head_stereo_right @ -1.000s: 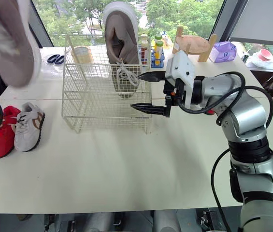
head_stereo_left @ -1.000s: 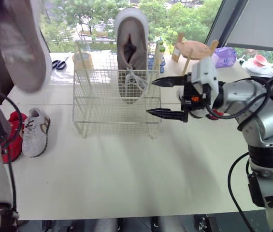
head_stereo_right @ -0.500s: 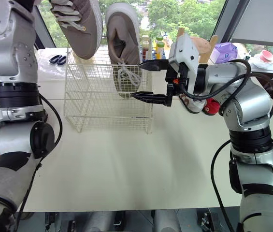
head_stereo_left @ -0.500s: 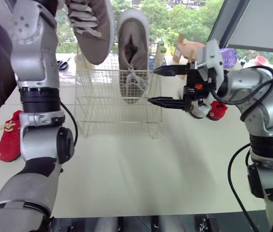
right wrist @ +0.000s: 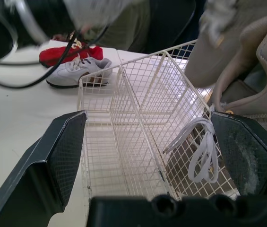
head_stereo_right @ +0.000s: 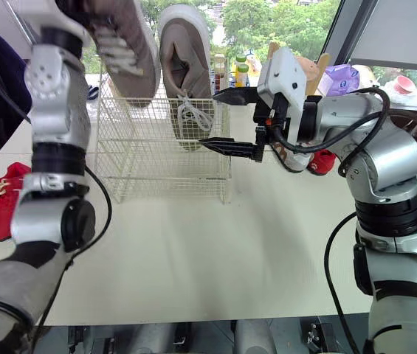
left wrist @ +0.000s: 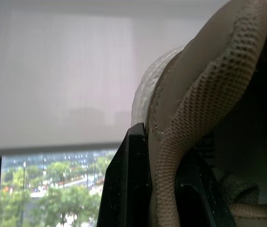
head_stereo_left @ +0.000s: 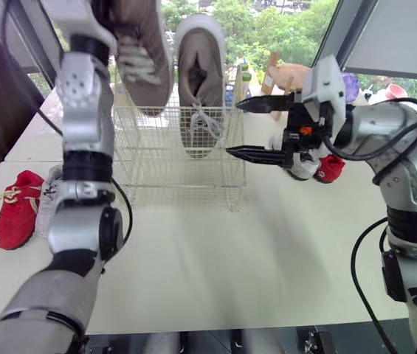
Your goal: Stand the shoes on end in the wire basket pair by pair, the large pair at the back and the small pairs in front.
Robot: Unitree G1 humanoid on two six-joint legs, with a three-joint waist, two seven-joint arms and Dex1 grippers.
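left gripper [left wrist: 164, 150] raised high, clamped; right gripper [head_stereo_left: 234, 129] agape

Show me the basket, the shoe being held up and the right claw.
Basket [head_stereo_left: 186, 181]: left eye view, front wire wall.
Held shoe [head_stereo_left: 145, 74]: left eye view, laced upper.
Right claw [head_stereo_left: 233, 128]: left eye view, midway between fingertips.

Office-like rm, white table [head_stereo_left: 267, 251], big window [head_stereo_right: 297, 22]

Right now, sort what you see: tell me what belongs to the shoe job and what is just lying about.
Job: wire basket, standing tan shoe inside it, lifted tan shoe in the left gripper, red shoe and white shoe at the left, second red shoe by the right gripper.
Lying about: bottles, wooden stand, purple pack.
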